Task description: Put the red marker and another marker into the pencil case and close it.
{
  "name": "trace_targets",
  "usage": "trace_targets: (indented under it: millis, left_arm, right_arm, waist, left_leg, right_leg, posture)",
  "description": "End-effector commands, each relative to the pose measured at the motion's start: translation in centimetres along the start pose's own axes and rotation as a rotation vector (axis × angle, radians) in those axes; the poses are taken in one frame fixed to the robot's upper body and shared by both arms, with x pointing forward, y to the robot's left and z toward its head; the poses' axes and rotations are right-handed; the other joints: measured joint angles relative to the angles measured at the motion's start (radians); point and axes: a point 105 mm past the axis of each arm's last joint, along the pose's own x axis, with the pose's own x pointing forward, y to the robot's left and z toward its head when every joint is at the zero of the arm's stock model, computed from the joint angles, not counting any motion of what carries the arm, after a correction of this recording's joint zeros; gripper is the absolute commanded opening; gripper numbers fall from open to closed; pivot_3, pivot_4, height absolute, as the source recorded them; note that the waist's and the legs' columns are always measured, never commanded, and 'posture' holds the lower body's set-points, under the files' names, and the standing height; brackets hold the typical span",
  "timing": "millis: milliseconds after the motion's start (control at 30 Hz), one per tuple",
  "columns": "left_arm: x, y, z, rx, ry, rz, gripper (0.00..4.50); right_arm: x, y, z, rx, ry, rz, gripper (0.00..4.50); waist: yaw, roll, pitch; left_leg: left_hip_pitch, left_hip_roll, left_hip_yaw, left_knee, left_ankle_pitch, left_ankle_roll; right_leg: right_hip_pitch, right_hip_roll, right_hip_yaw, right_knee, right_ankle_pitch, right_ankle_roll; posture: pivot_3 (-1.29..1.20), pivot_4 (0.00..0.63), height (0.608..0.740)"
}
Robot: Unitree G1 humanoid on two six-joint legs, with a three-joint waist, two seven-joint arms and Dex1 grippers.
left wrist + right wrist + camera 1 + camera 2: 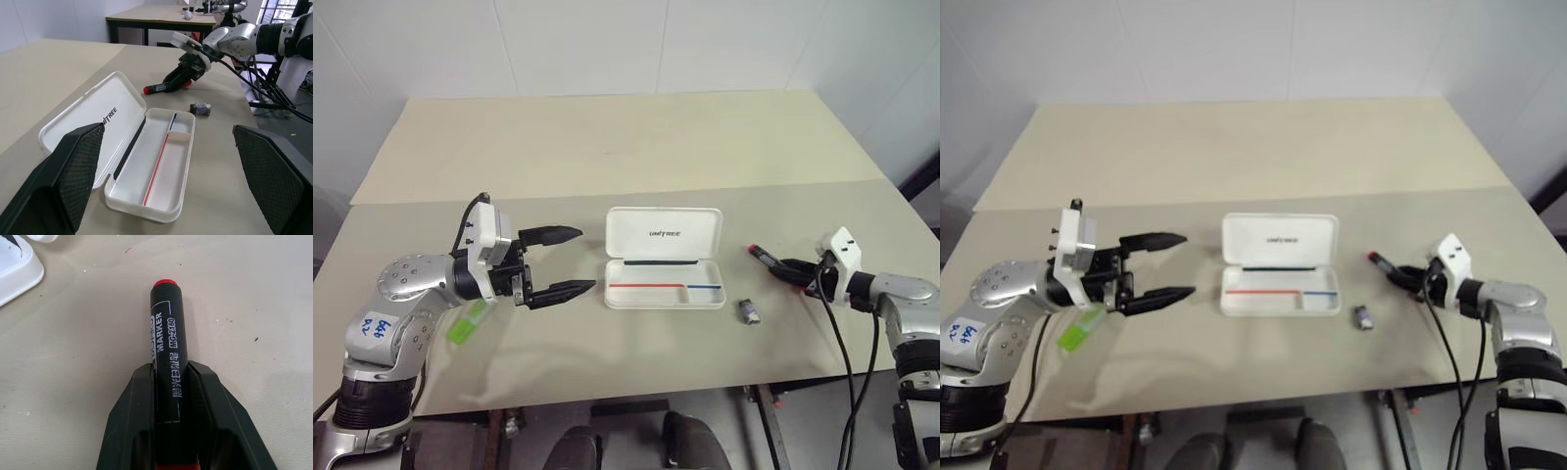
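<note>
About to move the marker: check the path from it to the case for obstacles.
Nothing blocks it. The red marker, in the right gripper, has bare table up to the open case; the grey object lies nearer the table's front edge.

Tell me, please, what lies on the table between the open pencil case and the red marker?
In the left eye view, a small dark grey object lies between the pencil case and the red marker, slightly nearer the robot.

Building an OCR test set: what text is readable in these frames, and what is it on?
"UNITREE": inside of the pencil case lid.
"MARKER" and "MG-2160": on the red marker barrel, held by the right tool.
A larger word and some characters beside them on the barrel: not readable.
Blue handwriting on a white sticker on the left arm: not legible.
</note>
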Motion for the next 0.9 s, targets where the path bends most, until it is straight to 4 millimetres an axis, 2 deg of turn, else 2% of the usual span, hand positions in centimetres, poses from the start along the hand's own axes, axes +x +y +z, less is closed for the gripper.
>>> trace_targets:
  millis: [33, 167, 200, 267, 400, 500, 633, 700, 800, 900]
  left_arm:
    - [-0.5, 0.4, 0.2, 0.033, -0.019, 0.034, 4.5]
    - [-1.2, 0.8, -0.6, 0.028, -0.001, 0.055, 4.5]
    - [-1.4, 0.8, -0.8, 0.027, 0.002, 0.06, 4.5]
    - [-1.5, 0.9, -1.0, 0.026, 0.004, 0.065, 4.5]
    - [-1.7, 1.0, -1.2, 0.026, 0.006, 0.072, 4.5]
    - [-2.0, 1.1, -1.4, 0.028, 0.014, 0.083, 4.5]
    - [-2.8, 1.1, -1.6, 0.033, 0.033, 0.107, 4.5]
    - [-3.0, 1.2, -1.6, 0.034, 0.039, 0.115, 4.5]
    - [-3.7, 0.9, -1.8, 0.035, 0.064, 0.127, 4.5]
    - [-3.9, 0.7, -2.0, 0.032, 0.076, 0.129, 4.5]
  right_arm:
    - [0.0, -1.5, 2.1, -0.056, -0.065, -0.099, 0.6]
    - [-0.7, -2.7, 6.9, -0.097, -0.263, -0.147, 0.6]
    - [-1.0, -2.5, 8.6, -0.12, -0.329, -0.127, 0.6]
    - [-1.3, -2.0, 10.6, -0.152, -0.403, -0.088, 0.6]
    - [-1.3, 0.7, 13.6, -0.205, -0.501, 0.053, 0.6]
    - [-1.2, 3.9, 16.0, -0.25, -0.563, 0.2, 0.6]
    - [-0.6, 8.6, 17.4, -0.316, -0.559, 0.407, 0.6]
    - [-0.4, 9.9, 17.6, -0.333, -0.551, 0.461, 0.6]
    - [0.9, 12.9, 16.4, -0.366, -0.485, 0.596, 0.6]
    - [2.3, 13.6, 14.5, -0.361, -0.419, 0.631, 0.6]
  waist:
    - [-0.002, 0.0, 0.0]
    - [-0.002, 0.005, 0.003]
    - [-0.002, 0.005, 0.003]
    - [-0.001, 0.005, 0.003]
    - [0.003, 0.006, 0.003]
    - [0.003, 0.007, 0.004]
    - [0.002, 0.008, 0.005]
    - [0.003, 0.008, 0.005]
    - [0.002, 0.008, 0.005]
    - [0.004, 0.008, 0.005]
  left_leg:
    - [0.0, 0.0, 0.001, 0.0, 0.0, 0.0]
    - [0.0, 0.0, 0.003, 0.0, 0.0, 0.0]
    - [0.0, 0.001, 0.003, -0.001, 0.0, 0.0]
    - [0.0, 0.002, 0.003, -0.002, 0.0, 0.0]
    - [-0.001, 0.001, -0.001, -0.002, -0.001, -0.001]
    - [-0.002, 0.001, -0.002, -0.002, -0.003, 0.0]
    - [-0.002, 0.001, -0.002, -0.002, -0.005, 0.0]
    - [-0.002, 0.001, -0.003, -0.002, -0.005, 0.0]
    - [-0.002, 0.001, -0.003, -0.002, -0.005, 0.0]
    - [-0.002, 0.001, -0.003, -0.002, -0.005, 0.0]
  right_leg:
    - [0.0, 0.0, 0.0, 0.0, 0.0, 0.0]
    - [-0.002, 0.0, 0.001, 0.0, 0.001, 0.0]
    - [-0.002, 0.0, 0.001, 0.0, 0.001, 0.0]
    - [-0.003, 0.001, 0.0, 0.0, 0.001, 0.0]
    - [-0.003, 0.001, -0.002, 0.0, 0.001, 0.0]
    - [-0.004, -0.001, -0.003, 0.001, 0.001, 0.0]
    - [-0.004, -0.001, -0.004, 0.001, 0.001, 0.0]
    - [-0.004, 0.0, -0.005, 0.001, 0.001, 0.0]
    - [-0.004, 0.0, -0.004, 0.001, 0.001, 0.0]
    - [-0.004, 0.0, -0.004, 0.001, 0.001, 0.0]
  posture:
    - [0.0, 0.15, 0.74]
    - [0.0, 0.15, 0.74]
    - [0.0, 0.15, 0.74]
    - [0.0, 0.15, 0.74]
    - [0.0, 0.15, 0.74]
    - [0.0, 0.15, 0.74]
    - [0.0, 0.15, 0.74]
    - [0.0, 0.15, 0.74]
    - [0.0, 0.15, 0.74]
    - [0.0, 0.15, 0.74]
